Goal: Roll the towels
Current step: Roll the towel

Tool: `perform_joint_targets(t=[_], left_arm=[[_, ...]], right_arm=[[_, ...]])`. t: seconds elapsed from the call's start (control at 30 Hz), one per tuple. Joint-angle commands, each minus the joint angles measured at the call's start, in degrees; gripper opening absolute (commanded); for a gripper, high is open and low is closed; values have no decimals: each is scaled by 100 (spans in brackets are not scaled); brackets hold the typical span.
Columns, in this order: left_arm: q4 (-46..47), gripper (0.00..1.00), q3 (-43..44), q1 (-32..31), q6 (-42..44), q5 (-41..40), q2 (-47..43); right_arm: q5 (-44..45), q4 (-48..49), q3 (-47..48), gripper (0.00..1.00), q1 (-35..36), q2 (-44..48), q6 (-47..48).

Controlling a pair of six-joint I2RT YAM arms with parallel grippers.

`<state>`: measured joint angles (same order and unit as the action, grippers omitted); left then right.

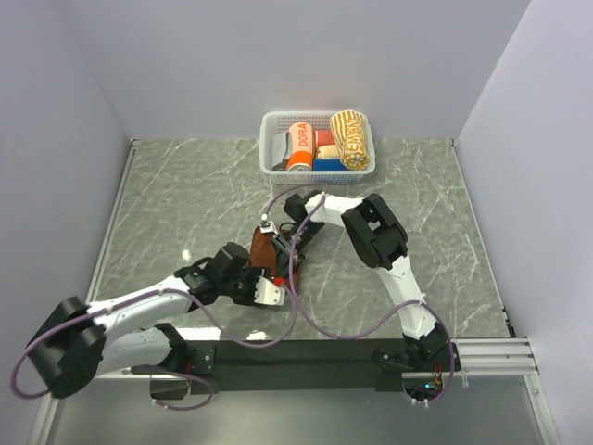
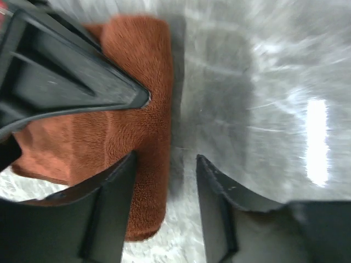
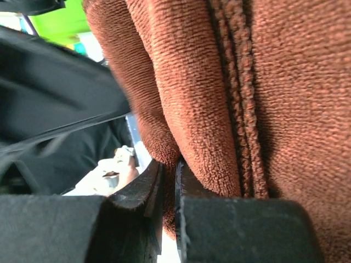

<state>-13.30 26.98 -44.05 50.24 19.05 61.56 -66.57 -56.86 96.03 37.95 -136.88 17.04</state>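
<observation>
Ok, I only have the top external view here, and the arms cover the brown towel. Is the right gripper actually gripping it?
Observer: Yes. In the right wrist view, the right gripper has its jaws almost shut on a fold of the rust-brown towel.
Operator: And the left one?
Observer: The left gripper is open. The towel's edge lies in the gap, unclamped.
Operator: Is the towel lying flat?
Observer: No. The left wrist view shows it folded, with a thick rounded edge on the table.
</observation>
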Motion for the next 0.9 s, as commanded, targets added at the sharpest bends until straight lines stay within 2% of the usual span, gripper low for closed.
perform_joint_targets(t=[0.0,0.13,0.23,0.27,0.33,0.4,0.43,0.57,0.87], left_arm=[[854,51,-140,-95,179,-708,531],[1040,40,-211,-95,214,-991,1129],[926,34,-228,-95,232,-912,1043],[865,35,-229,-95,241,-886,973],[890,48,-281,-95,215,-920,640],[803,57,-334,-95,319,-894,376],[750,59,-343,-95,363,-790,139],[618,60,-308,-86,522,-762,101],[908,56,-53,-95,522,-709,1068]], right_arm=[[785,26,-32,0,45,-471,177],[847,-106,39,0,37,-506,326],[987,-141,21,0,45,-454,388],[1005,-158,30,0,37,-445,405],[1005,-255,47,0,28,-489,467],[1005,-308,21,0,37,-515,520],[988,-317,4,0,37,-524,546],[952,-422,-40,0,36,-507,669],[926,-387,-67,0,28,-436,652]])
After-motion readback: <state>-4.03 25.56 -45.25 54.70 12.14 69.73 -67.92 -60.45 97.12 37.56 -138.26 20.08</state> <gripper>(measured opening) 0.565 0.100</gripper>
